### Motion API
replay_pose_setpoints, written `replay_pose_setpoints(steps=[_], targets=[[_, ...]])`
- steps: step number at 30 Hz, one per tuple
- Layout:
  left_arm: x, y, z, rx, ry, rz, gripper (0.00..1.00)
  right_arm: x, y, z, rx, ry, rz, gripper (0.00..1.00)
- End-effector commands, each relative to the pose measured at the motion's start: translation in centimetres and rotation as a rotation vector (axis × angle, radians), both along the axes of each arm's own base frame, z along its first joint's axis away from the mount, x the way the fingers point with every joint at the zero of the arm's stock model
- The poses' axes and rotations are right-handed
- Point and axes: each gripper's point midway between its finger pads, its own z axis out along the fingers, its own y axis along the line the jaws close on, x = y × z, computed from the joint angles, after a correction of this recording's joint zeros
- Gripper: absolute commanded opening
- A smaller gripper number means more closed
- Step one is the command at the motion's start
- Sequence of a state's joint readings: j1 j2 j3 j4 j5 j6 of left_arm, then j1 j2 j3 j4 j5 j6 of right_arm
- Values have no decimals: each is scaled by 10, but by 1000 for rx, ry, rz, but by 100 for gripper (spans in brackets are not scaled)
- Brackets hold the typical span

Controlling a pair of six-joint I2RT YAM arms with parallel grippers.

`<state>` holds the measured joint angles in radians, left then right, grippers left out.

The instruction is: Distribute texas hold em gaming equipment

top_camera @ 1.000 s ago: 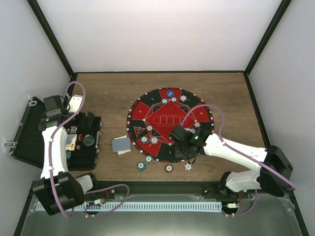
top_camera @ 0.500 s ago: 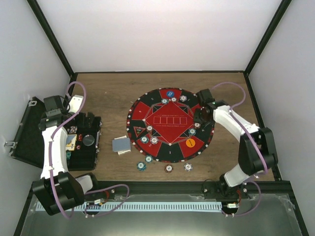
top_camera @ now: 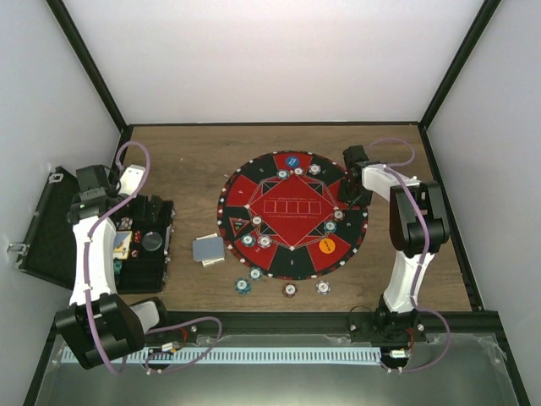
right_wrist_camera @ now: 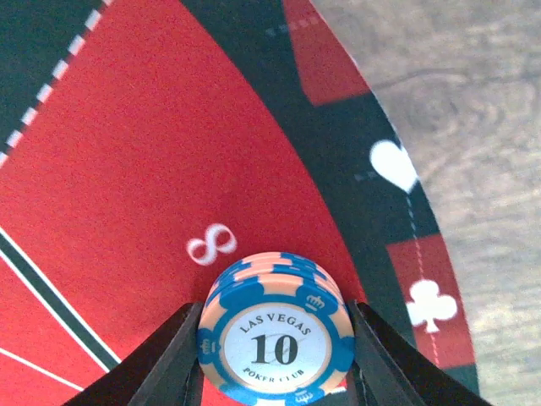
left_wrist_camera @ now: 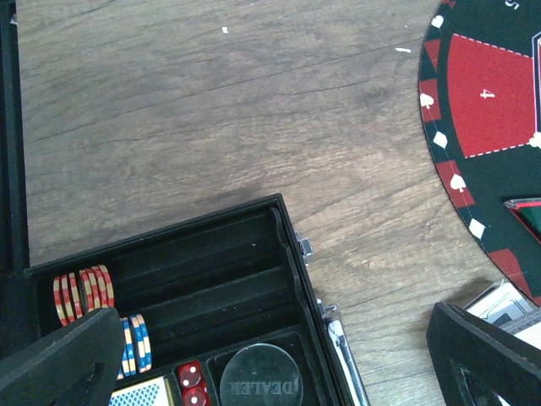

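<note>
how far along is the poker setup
Roughly midway. Done: chips sit at several seats on the round mat, with the blue button and orange button placed. In hand: the right gripper grips a blue chip stack over seat 8. Left: spare chips in the case, the card pile beside the mat undealt; the left gripper is open.

The stack of poker chips [right_wrist_camera: 275,342] is blue with peach edge stripes; its white centre carries dark lettering and a "10". The round mat [right_wrist_camera: 127,169] has red fields and dark green bands, white dashed lines, a white "8" — and white heart and club marks along its rim. One button [top_camera: 327,245] is orange, another button [top_camera: 291,161] blue. The cards [top_camera: 208,249] show grey-blue backs. The table [left_wrist_camera: 211,110] is brown wood grain. In the black case [left_wrist_camera: 211,271]: red-and-cream striped chips [left_wrist_camera: 80,292], blue-and-cream chips [left_wrist_camera: 133,342], red dice [left_wrist_camera: 193,382] with white pips.
</note>
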<state>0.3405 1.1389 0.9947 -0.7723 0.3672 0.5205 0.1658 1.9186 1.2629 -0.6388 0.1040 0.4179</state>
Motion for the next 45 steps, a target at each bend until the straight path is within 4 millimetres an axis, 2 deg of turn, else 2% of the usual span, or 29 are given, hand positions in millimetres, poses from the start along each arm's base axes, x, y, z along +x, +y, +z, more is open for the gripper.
replay_pose_setpoints(steps=[1, 4, 8, 12, 16, 19, 23, 29, 34, 36, 41, 45], targets=[[-2, -2, -6, 7, 9, -24, 100, 20, 2, 0, 5, -34, 8, 25], [-4, -4, -7, 3, 11, -39, 100, 16, 3, -6, 17, -14, 8, 26], [-5, -6, -9, 12, 13, -69, 100, 10, 4, -3, 23, 4, 5, 38], [-9, -10, -14, 22, 28, -112, 100, 7, 1, 13, 9, -10, 3, 59], [-11, -12, -18, 27, 54, -149, 100, 2, -5, 33, -17, -33, -7, 74], [-14, -16, -14, 30, 60, -196, 100, -4, -4, 52, -14, -64, -3, 81], [-25, -25, -14, 55, 62, -296, 100, -18, 7, 73, -33, -92, 29, 88], [-51, -44, -28, 88, 90, -490, 100, -28, 31, 88, -79, -107, 105, 95], [-60, -68, -33, 94, 63, -642, 100, -29, 56, 116, -30, -183, 157, 100], [-58, -86, -36, 105, 67, -707, 100, -32, 68, 124, -18, -200, 189, 100], [-60, -120, -62, 167, 145, -827, 100, -45, 91, 145, 41, -266, 248, 100], [-64, -128, -90, 227, 199, -888, 100, -61, 108, 152, 123, -298, 317, 100]])
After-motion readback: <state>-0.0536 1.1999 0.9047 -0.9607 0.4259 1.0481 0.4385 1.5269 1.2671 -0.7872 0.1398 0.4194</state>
